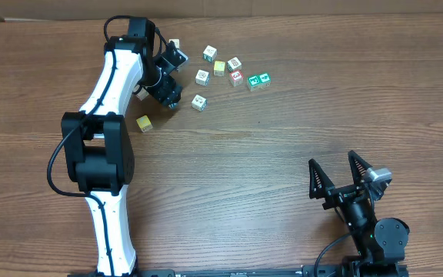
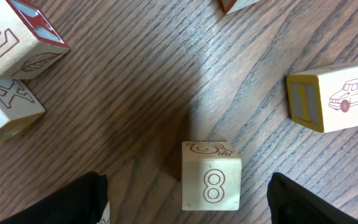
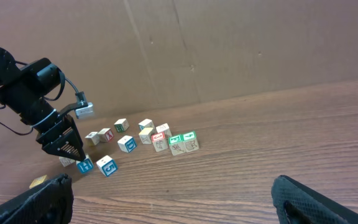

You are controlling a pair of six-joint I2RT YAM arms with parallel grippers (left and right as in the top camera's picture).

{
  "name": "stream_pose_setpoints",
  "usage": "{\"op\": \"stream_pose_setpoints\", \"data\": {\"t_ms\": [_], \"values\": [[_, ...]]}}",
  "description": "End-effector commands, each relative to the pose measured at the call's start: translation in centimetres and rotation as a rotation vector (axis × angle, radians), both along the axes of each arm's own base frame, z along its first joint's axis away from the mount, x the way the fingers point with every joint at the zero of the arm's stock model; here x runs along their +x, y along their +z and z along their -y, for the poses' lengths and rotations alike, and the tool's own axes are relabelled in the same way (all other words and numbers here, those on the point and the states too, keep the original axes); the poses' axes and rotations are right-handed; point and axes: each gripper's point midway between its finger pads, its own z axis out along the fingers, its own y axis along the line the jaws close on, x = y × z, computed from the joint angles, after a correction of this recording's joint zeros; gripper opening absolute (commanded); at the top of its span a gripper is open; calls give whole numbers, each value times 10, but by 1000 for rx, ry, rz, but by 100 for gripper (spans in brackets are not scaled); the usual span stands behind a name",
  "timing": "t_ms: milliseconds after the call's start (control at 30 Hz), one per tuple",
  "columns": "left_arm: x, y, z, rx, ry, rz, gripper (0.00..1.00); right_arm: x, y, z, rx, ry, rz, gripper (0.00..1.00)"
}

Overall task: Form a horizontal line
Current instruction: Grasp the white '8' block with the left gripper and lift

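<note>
Seemingly unaligned, whitish and yellow cubes [image 1: 219, 68] lie scattered; left pincer [image 1: 172, 98] and right pincer [image 1: 335, 165] gape wide.

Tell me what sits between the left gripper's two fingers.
A whitish cube marked 8 sits there, clear of both fingers of the left gripper; the left wrist view shows it.

Pale yellow cube [image 1: 219, 68], green cubes [image 1: 253, 80], red cube [image 1: 236, 78] — wood-grain table [image 1: 283, 154]
</note>
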Motion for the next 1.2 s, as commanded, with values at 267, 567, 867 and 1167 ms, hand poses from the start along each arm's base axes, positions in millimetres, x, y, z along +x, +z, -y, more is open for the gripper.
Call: {"op": "stream_pose_setpoints", "data": {"t_ms": [267,567,867,1167], "values": [[-6,-39,8,-5,-36,-73,71,0,-3,-1,-3,7,1,100],[6,-37,13,-23,-10,-30,60,0,-3,-1,-3,8,1,100],[2,-38,14,-21,-11,-46,43,0,-3,-1,-3,8,1,100],[-1,-39,8,15,5,-59,34,0,-3,-1,-3,8,1,100]]}}
